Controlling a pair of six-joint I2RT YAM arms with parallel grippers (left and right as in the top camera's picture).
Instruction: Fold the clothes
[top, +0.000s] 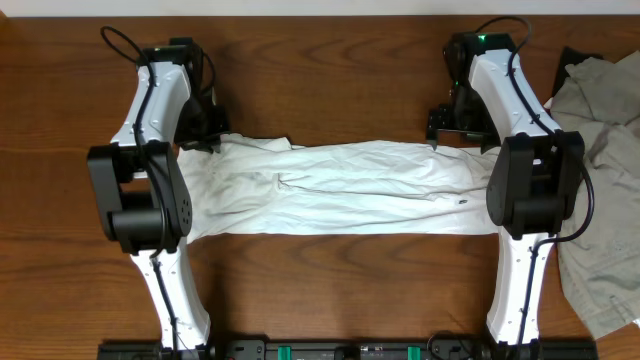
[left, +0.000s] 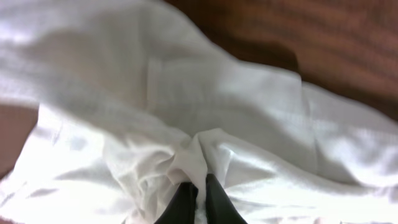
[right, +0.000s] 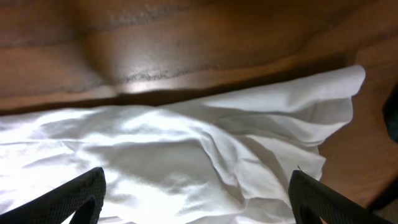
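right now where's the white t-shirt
In the overhead view the white T-shirt lies stretched sideways across the table, left end pinched by the left fingers, with a grey garment past its right end.

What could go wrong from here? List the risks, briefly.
1. The left gripper is shut on a small bunched pinch of the shirt; the thin cloth could slip out when lifted.
2. The right gripper is open over the other end; if the left pulls first, the shirt will likely drag askew.
3. A gray garment lies beside the right arm and might snag.
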